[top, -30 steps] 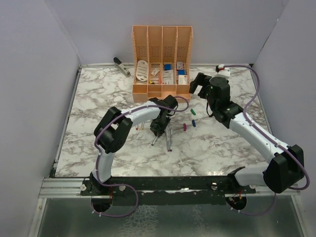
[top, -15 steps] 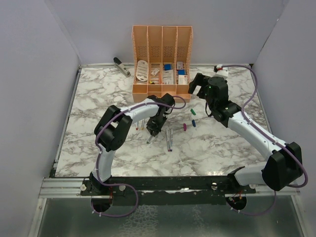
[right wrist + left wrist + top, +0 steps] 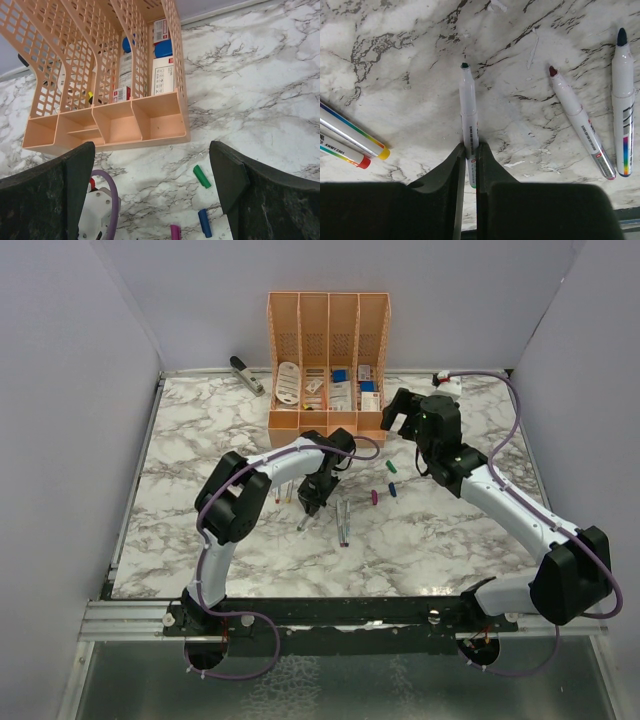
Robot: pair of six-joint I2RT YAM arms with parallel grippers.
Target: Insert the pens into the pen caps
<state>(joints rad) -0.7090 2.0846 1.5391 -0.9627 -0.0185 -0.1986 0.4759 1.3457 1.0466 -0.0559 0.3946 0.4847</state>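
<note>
In the left wrist view my left gripper [image 3: 471,146] is shut on a whitish pen [image 3: 468,107] with a dark green tip that points away over the marble. Two more pens, red-tipped [image 3: 579,126] and blue-tipped [image 3: 623,105], lie to its right. Another two with yellow and red ends [image 3: 351,141] lie to its left. From above, the left gripper [image 3: 307,508] sits mid-table. A green cap [image 3: 202,176], a blue cap [image 3: 204,222] and a purple cap [image 3: 175,232] lie under my open right gripper [image 3: 152,172], which holds nothing. The same caps show from above: green [image 3: 392,467], blue [image 3: 392,490], purple [image 3: 374,497].
An orange organiser [image 3: 328,420] with small boxes stands at the back centre, close in front of the right gripper [image 3: 400,416]. A grey stapler [image 3: 245,375] lies at the back left. Two loose pens [image 3: 343,523] rest right of the left gripper.
The left gripper has shifted slightly left with the green-tipped pen and closed tighter on it. The right arm has barely moved.
</note>
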